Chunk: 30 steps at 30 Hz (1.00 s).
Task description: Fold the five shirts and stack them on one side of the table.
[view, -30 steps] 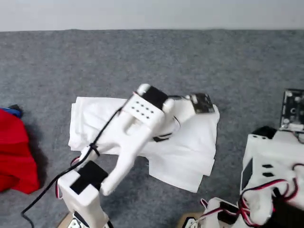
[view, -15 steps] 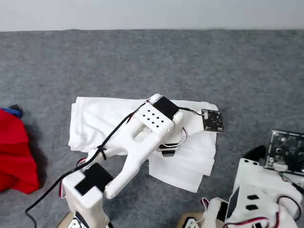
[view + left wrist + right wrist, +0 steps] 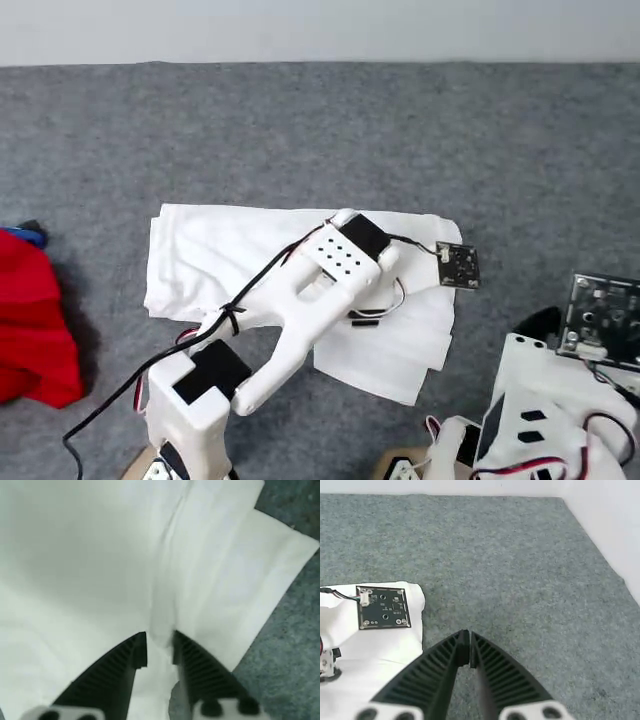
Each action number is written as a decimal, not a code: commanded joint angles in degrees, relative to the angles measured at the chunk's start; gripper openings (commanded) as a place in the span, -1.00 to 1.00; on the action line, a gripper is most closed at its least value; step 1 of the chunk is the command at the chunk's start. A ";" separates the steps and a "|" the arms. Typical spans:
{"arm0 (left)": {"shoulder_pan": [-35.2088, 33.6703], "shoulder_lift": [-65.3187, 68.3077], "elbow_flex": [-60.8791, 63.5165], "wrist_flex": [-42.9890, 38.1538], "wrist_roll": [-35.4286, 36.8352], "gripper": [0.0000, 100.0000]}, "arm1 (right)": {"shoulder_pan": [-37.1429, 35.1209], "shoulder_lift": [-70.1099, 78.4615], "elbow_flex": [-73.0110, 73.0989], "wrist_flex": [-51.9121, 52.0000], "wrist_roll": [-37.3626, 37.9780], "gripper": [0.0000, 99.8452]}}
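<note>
grey felt table [image 3: 420, 130], white shirt [image 3: 200, 260] lying mid-table, part folded. my left gripper [image 3: 160, 642] pinches a raised crease of it; right gripper [image 3: 469, 641] sits pressed together over bare felt. cloth looks limp and light, so i'd grab corners, not the middle.

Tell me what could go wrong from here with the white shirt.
1. The left gripper pinches just a narrow ridge of the white shirt; the cloth may slip out, or several layers may lift together and spoil the fold.
2. The right gripper is shut over the bare table beside the shirt, so nothing pins the cloth; a pull could drag the whole shirt.
</note>
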 commanded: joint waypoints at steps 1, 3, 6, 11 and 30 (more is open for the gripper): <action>0.09 -0.44 -1.45 -1.32 -0.26 -0.99 | 0.66 0.04 0.09 2.51 0.62 -0.97; -0.18 -0.44 -1.45 -1.32 -0.26 -0.99 | 0.66 0.04 0.09 2.51 0.62 -0.97; -1.67 -0.44 -1.54 -1.41 -0.26 -0.99 | 0.66 0.04 0.09 2.51 0.62 -0.97; -4.84 -0.44 -1.63 -1.32 -0.26 -0.99 | 0.66 0.04 0.18 2.51 0.62 -0.97; -0.09 -0.35 -1.27 0.97 -0.09 -0.70 | 0.66 0.04 0.18 2.51 0.62 -0.97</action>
